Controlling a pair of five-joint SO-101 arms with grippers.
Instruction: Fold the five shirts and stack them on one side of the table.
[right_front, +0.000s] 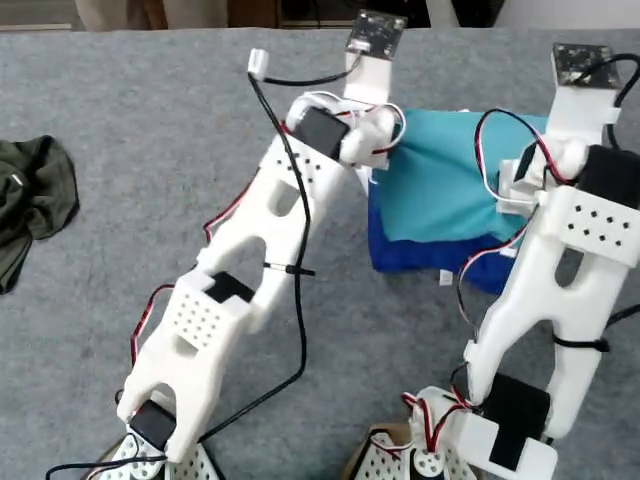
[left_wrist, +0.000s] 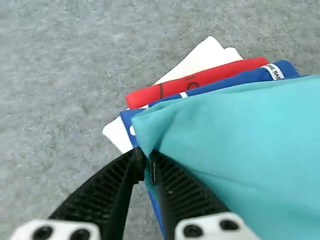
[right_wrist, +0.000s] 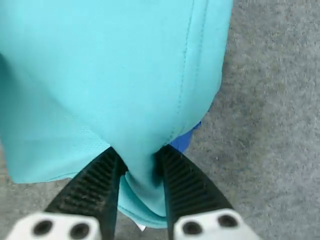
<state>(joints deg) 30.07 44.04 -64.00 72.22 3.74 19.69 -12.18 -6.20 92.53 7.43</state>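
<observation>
A teal shirt hangs from my grippers above a stack at the back right of the table, over a folded blue shirt. In the left wrist view the stack shows a red shirt, a white shirt and the blue shirt under the teal shirt. My left gripper is shut on the teal shirt's edge at the stack's left side. My right gripper is shut on a bunched fold of the teal shirt at the stack's right side. A dark green shirt lies crumpled at the table's left edge.
Grey carpet-like cloth covers the table. A white connector with a black cable lies near the back, and the cable runs across the left arm. Bare cloth stretches between the green shirt and the left arm.
</observation>
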